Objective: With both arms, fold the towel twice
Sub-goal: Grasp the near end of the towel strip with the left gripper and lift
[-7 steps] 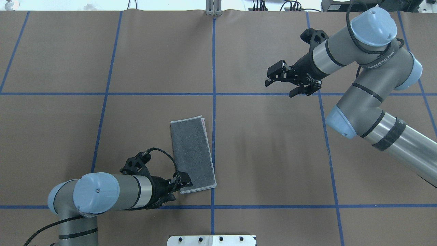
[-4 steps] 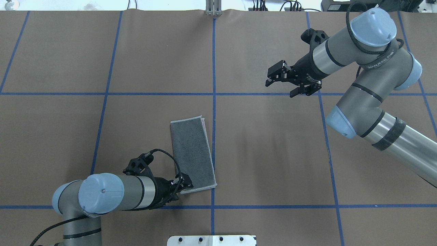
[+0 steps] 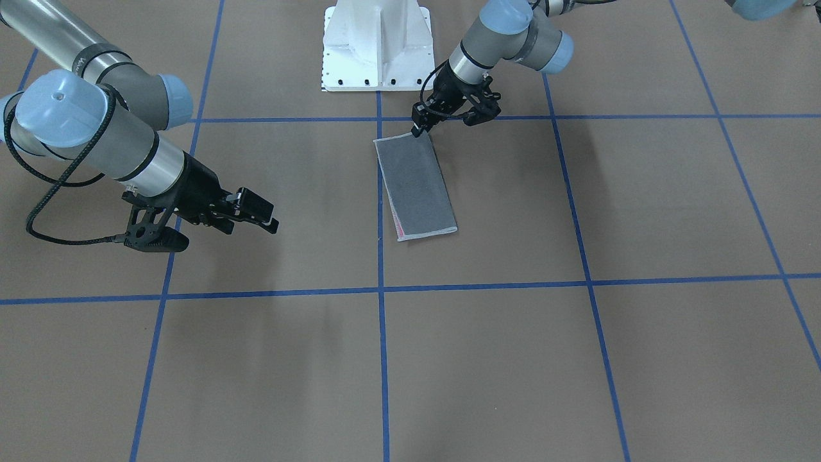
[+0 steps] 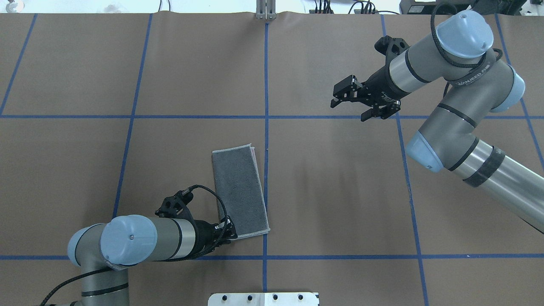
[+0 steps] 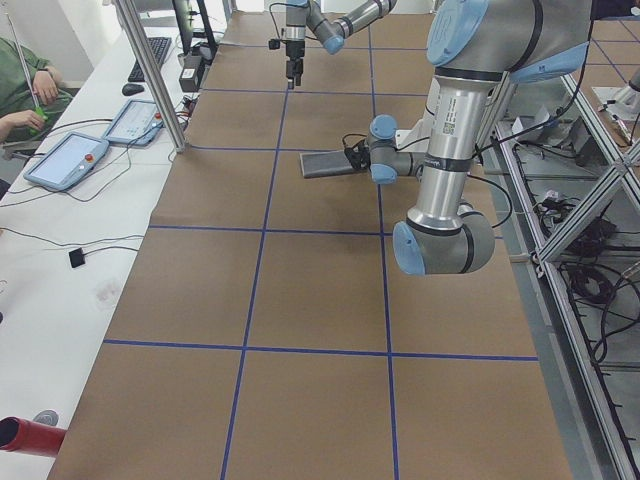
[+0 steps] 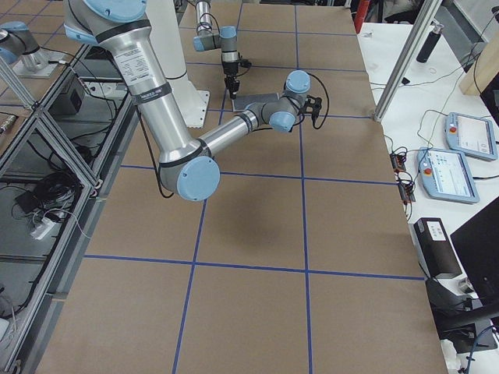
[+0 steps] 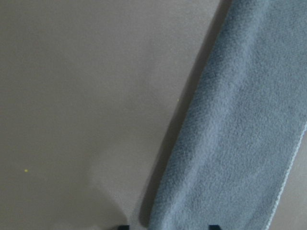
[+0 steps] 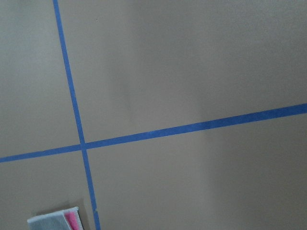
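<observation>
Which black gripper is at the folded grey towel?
The left black two-finger gripper, at the dark grey terry towel's corner; the right gripper hangs far off, jaws open.

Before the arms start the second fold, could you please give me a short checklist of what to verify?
1. First fold done: ok. The towel lies flat as a narrow strip, grey face up.
2. Layers lined up: ok. Only a thin pink sliver shows along one long edge.
3. Left gripper in place: ok. It sits at the towel's corner nearest the robot.
4. Left gripper's hold on that corner: cannot tell. The wrist view shows only two dark fingertips at the cloth's edge.
5. Right gripper in place: not ok. It hangs open, far from the towel, with nothing in it.
</observation>
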### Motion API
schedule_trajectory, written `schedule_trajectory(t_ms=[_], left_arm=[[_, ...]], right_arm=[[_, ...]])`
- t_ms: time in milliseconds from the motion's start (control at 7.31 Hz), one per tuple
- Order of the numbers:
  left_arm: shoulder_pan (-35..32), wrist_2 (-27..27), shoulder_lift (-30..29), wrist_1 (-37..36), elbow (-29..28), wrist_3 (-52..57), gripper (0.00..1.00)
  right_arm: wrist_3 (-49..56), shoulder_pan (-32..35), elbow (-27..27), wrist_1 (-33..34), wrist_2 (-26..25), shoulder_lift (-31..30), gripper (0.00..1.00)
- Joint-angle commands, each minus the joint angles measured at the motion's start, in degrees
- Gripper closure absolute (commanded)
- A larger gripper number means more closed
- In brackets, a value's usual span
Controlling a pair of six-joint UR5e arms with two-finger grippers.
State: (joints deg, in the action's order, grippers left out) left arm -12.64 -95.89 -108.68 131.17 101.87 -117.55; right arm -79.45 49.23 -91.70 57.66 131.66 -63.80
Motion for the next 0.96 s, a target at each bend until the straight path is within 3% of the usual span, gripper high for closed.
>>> schedule_trajectory(t_ms=[0,548,821], left_arm=[[-0.01,0.00,-0.30,-0.04,-0.09,-0.48,1.00],[-1.15,-0.09,-2.76,-0.04,0.53,-0.66,1.00],[-5.61,-0.18,-4.87,-0.21,0.00,-1.10,1.00]], right_arm=[[0.00,-0.01,0.03,0.00,0.00,-0.01,0.01],[-0.09,-0.01,0.12,0.00,-0.09,-0.19,0.01],[-0.18,-0.10,0.12,-0.09,-0.09,-0.10,0.01]])
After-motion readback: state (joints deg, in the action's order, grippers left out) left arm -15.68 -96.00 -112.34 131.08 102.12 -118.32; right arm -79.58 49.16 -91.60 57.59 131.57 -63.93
